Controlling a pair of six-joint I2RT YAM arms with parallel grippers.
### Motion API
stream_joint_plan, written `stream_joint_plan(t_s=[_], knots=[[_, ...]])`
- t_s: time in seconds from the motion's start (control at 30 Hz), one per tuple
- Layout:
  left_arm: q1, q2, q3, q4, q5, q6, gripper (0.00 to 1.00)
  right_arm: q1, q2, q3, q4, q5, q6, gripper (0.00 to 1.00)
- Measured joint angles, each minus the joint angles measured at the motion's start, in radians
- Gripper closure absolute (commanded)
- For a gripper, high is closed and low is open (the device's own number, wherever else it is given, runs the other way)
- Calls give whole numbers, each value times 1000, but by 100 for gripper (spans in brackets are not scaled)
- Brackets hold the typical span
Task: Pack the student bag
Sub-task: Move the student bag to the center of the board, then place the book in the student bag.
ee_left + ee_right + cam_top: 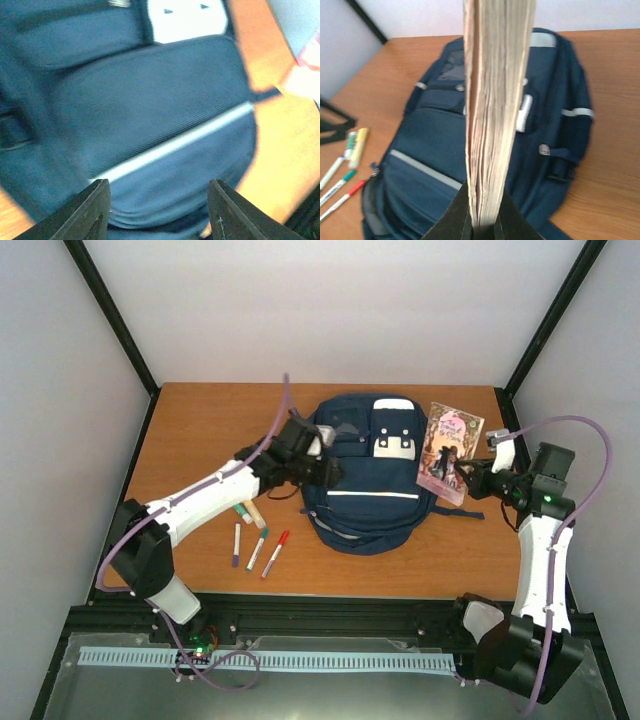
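- On the smooth orange-brown wooden table (200,420), the student bag (365,480) lies flat at mid-board. Its soft navy fabric is finely ribbed, crossed by thin pale stripes, with a white patch near the top.
- At the bag's left flank, the left gripper (157,197) hangs well above the cloth. Its two dark, blunt fingers (95,210) are spread apart with nothing between them. The wrist view here is blurred.
- At the bag's right edge, the right gripper (482,212) is clamped on a paperback book (450,448). The glossy pink illustrated cover faces the overhead camera. Seen from the wrist, the cream page block rises edge-on as a tall, narrow slab.
- Left of the bag, a loose cluster of slim marker pens (257,538) lies on the wood, capped in yellow, green, purple and red.
- Black frame posts (120,320) and plain pale walls (330,310) enclose the table.
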Motion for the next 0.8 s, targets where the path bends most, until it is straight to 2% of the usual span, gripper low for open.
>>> stream_joint_plan(t_s=[0.17, 0.37, 0.5, 0.7, 0.8], knots=[[-182, 28, 56, -18, -2, 141, 53, -68, -3, 16, -30, 90, -20, 97], [-338, 203, 171, -70, -96, 288, 56, -204, 17, 6, -72, 122, -61, 97], [-401, 323, 267, -114, -163, 373, 56, -259, 18, -25, -75, 122, -79, 97], [-463, 426, 365, -161, -210, 462, 56, -266, 15, -54, -79, 113, -87, 97], [-473, 457, 393, -167, -217, 481, 61, -266, 13, -54, -78, 109, -89, 97]])
